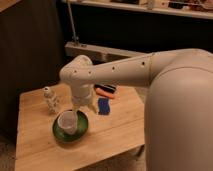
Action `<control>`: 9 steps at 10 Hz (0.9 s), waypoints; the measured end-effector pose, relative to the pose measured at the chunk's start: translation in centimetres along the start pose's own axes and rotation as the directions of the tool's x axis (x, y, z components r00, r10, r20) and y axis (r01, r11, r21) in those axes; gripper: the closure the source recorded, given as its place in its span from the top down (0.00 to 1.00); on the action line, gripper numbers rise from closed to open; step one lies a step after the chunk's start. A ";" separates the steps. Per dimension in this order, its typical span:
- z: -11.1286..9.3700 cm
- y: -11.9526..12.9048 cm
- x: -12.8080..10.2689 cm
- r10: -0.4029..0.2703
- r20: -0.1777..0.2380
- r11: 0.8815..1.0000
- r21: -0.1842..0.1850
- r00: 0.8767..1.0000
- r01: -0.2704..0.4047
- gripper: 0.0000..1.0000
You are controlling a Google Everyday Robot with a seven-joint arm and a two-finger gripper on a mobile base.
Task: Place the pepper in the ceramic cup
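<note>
The ceramic cup (67, 122) is a small white cup that sits on a dark green saucer (79, 133) at the front left of the wooden table (115, 131). The orange pepper (104, 93) lies further back near the table's middle, in plain view. My gripper (84, 106) hangs from the white wrist just behind and right of the cup, pointing down. Its fingers (93, 107) are spread open with nothing between them. It is left of the pepper and apart from it.
A white speckled figurine (50, 100) stands left of the cup. A blue block (103, 106) lies right of the gripper, and a black-and-white striped item (108, 88) sits behind the pepper. My large white arm (170, 85) fills the right side.
</note>
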 end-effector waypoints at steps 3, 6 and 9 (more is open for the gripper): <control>-0.2 -0.4 -0.1 -0.012 0.014 1.000 -0.001 1.000 0.012 0.65; -1.3 -3.3 -2.2 -0.058 0.114 0.998 0.001 0.992 0.058 0.65; -3.4 -9.9 -7.6 -0.103 0.260 0.994 0.000 0.960 0.107 0.65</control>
